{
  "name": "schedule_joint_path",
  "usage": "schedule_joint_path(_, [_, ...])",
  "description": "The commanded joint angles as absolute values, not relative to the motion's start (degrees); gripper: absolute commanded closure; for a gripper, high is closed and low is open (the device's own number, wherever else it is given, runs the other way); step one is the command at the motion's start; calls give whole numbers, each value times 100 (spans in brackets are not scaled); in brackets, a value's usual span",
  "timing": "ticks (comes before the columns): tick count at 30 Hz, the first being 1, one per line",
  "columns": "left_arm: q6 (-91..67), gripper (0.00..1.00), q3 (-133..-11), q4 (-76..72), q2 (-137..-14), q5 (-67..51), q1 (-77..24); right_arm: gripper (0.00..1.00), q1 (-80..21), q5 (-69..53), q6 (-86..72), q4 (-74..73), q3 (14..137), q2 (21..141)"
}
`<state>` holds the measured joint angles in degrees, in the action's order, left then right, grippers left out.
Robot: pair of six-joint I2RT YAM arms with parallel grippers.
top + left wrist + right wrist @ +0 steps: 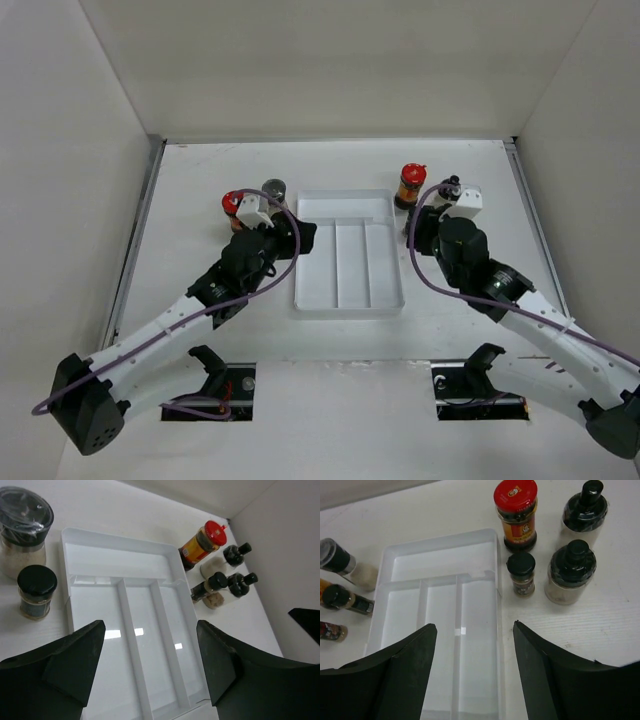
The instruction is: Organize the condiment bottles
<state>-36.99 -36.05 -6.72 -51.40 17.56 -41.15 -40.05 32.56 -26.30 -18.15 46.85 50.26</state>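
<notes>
The condiment bottles stand in two groups beside the white tray. Left of it are a grey-lidded jar, a small black-capped jar and a red-capped bottle. Right of it are a red-capped brown jar, a small black-capped jar and two pale black-capped bottles. My left gripper hangs open over the tray's left side, holding nothing. My right gripper is open over the tray's right edge, also holding nothing.
The tray has three long compartments and one crosswise compartment, all without bottles. White walls close the table on the left, back and right. Purple cables run along both arms.
</notes>
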Motion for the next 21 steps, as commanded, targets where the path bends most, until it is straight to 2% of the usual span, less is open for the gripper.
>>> schedule_joint_path(1, [-3569, 26, -3727, -957, -5317, 1863, -4162, 43, -3837, 2989, -2365, -1029, 4755, 5124])
schedule_joint_path(3, [-3472, 26, -3691, -1238, -5440, 1793, -4144, 66, -3661, 2796, -2268, -932, 4903, 5290])
schedule_joint_path(6, [-3192, 38, -3639, -1721, -5712, 1740, -4196, 87, -3345, 2515, -2224, -923, 5202, 5632])
schedule_joint_path(8, [-3050, 47, -3612, -1915, -5809, 1705, -4328, 92, -3091, 2356, -2189, -923, 5457, 5949])
schedule_joint_path(11, [-2910, 71, -3271, -2660, -5749, 1513, -4574, 93, -2765, 2294, -2092, -1002, 5878, 6458])
schedule_joint_path(12, [-2909, 74, -3156, -2854, -5713, 1468, -4635, 91, -2651, 2346, -2031, -1037, 6019, 6643])
schedule_joint_path(13, [-2918, 77, -3033, -3074, -5661, 1407, -4706, 85, -2537, 2381, -1987, -1055, 6142, 6827])
schedule_joint_path(17, [-2927, 75, -2620, -3620, -5537, 1336, -4882, 45, -2123, 2531, -1881, -879, 6520, 7521])
schedule_joint_path(18, [-2953, 73, -2532, -3708, -5520, 1345, -4882, 38, -2035, 2488, -1829, -809, 6626, 7732])
schedule_joint_path(21, [-3058, 66, -2382, -3832, -5511, 1336, -4786, 27, -1947, 2251, -1618, -879, 7135, 8382])
